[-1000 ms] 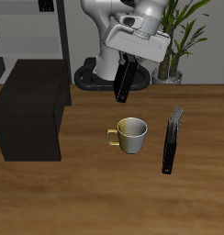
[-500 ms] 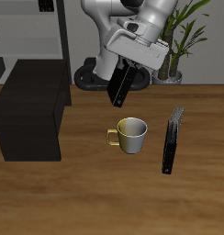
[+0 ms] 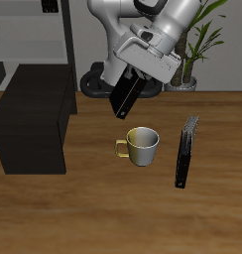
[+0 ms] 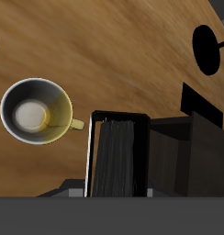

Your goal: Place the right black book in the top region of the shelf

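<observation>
Gripper (image 3: pixel 136 71) is clamped on the right black book (image 3: pixel 126 96), which hangs tilted in the air above the surface (image 3: pixel 103 208), its lower end swung toward the shelf (image 3: pixel 32 117) and well clear of the mug (image 3: pixel 141 146) below it. The wrist view shows the book (image 4: pixel 117 154) held edge-on between the fingers, with the mug (image 4: pixel 33 112) beside it underneath.

By the look of it, the step in hand is the carry: the book is lifted and turning, but it is not yet over the shelf. The next move calls for travelling across toward the shelf, keeping the book's low end above the flat top, then levelling or lowering it there before the gripper lets go.

The held book is a thick, glossy black slab with thin pale lines along its edges. The shelf is a low, wide, matte black box with a flat top. The mug is white and yellow, round, with a small handle. Near the mug lies a slimmer black book (image 3: pixel 184 151) with a grey textured edge. The surface is brown wood grain. Behind, a tall dark rack (image 3: pixel 65 35) and a potted plant (image 3: pixel 192 40) stand at the far side.
</observation>
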You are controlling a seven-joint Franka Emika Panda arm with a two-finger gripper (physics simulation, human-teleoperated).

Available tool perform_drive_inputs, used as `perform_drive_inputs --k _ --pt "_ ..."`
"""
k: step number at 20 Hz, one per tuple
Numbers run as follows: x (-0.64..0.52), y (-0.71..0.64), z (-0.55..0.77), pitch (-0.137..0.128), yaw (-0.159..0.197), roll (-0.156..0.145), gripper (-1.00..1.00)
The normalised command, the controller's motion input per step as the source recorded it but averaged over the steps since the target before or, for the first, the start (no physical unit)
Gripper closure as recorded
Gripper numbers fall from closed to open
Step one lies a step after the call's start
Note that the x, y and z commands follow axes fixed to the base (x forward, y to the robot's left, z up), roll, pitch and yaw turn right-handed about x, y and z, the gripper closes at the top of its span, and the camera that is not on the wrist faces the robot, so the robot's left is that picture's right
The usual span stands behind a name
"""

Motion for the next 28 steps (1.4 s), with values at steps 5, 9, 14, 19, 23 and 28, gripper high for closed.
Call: perform_drive_inputs --k 5,9,14,19,23,28 --pt "0.07 -0.19 -0.04 0.021 -0.033 -0.113 1.0" --pt "0.09 -0.15 -0.05 0.024 -0.017 -0.078 1.0" --pt "0.02 -0.09 -0.14 0.034 -0.018 -0.076 1.0" --pt "-0.01 0.04 -0.03 -0.016 -0.015 -0.03 1.0" --pt "-0.06 0.09 -0.16 0.007 -0.022 -0.046 1.0" --pt "-0.01 0.23 -0.06 -0.025 -0.007 -0.033 1.0"
